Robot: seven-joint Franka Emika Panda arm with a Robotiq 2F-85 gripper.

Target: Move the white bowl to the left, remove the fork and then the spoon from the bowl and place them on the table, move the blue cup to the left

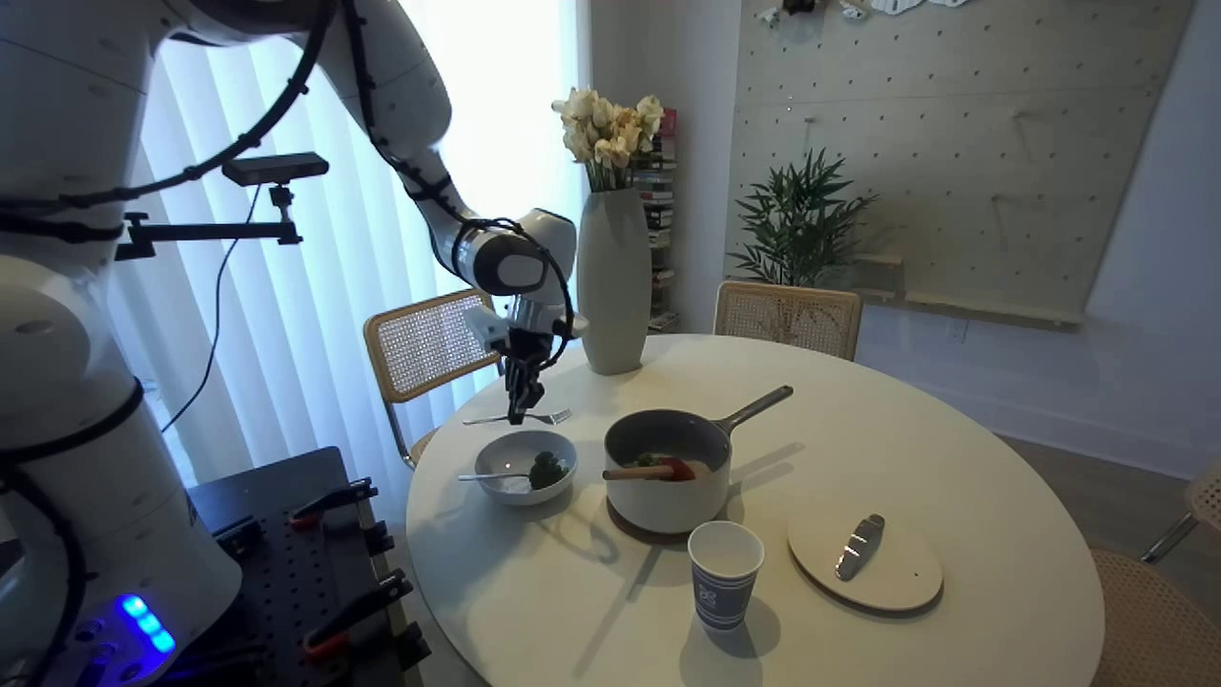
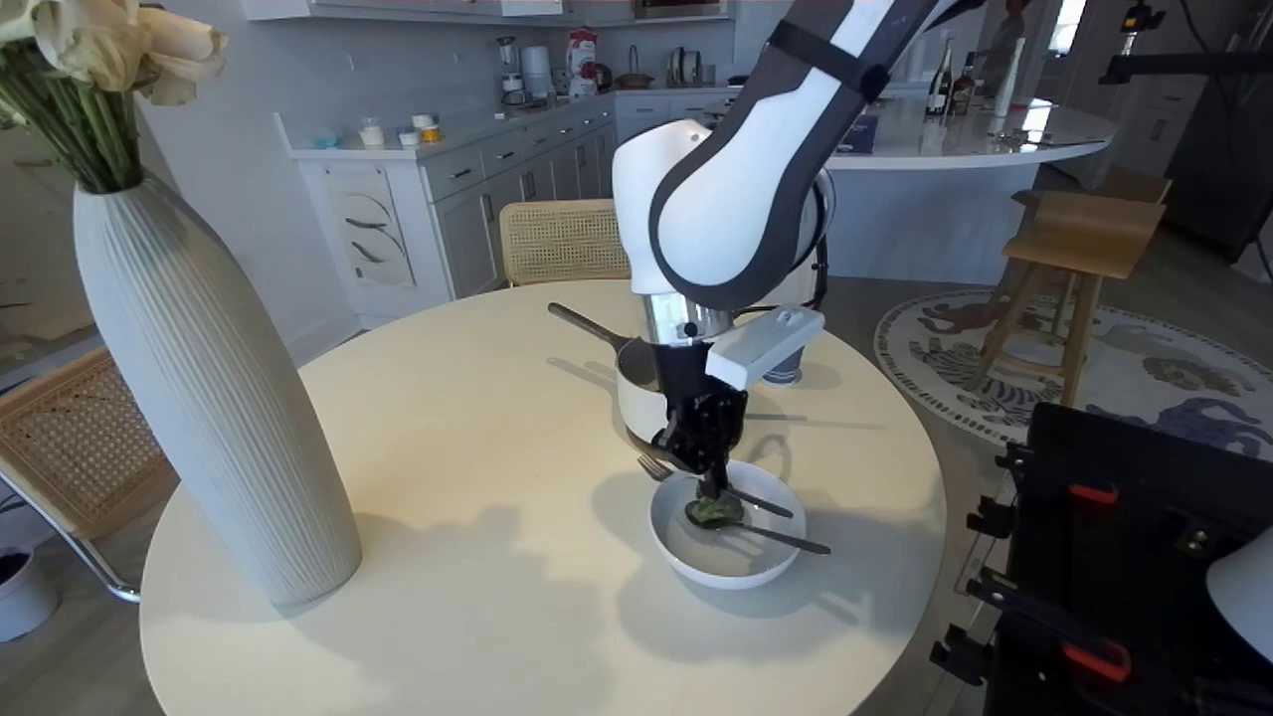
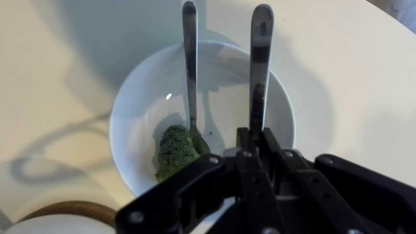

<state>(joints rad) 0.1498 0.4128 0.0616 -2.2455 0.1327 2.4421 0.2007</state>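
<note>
The white bowl sits on the white table; it also shows in an exterior view and the wrist view. My gripper is shut on the fork, its handle pointing away from the jaws. In an exterior view my gripper holds the fork roughly level, above and apart from the bowl. The spoon rests in the bowl, its handle over the rim, its oval end beside broccoli. The blue cup stands upright; it is partly hidden behind the arm in an exterior view.
A saucepan with a wooden-handled utensil stands on a round trivet close to the bowl, its long handle sticking out. A tall flower vase stands on the table. A pale plate bears a silver utensil. Rattan chairs surround the table.
</note>
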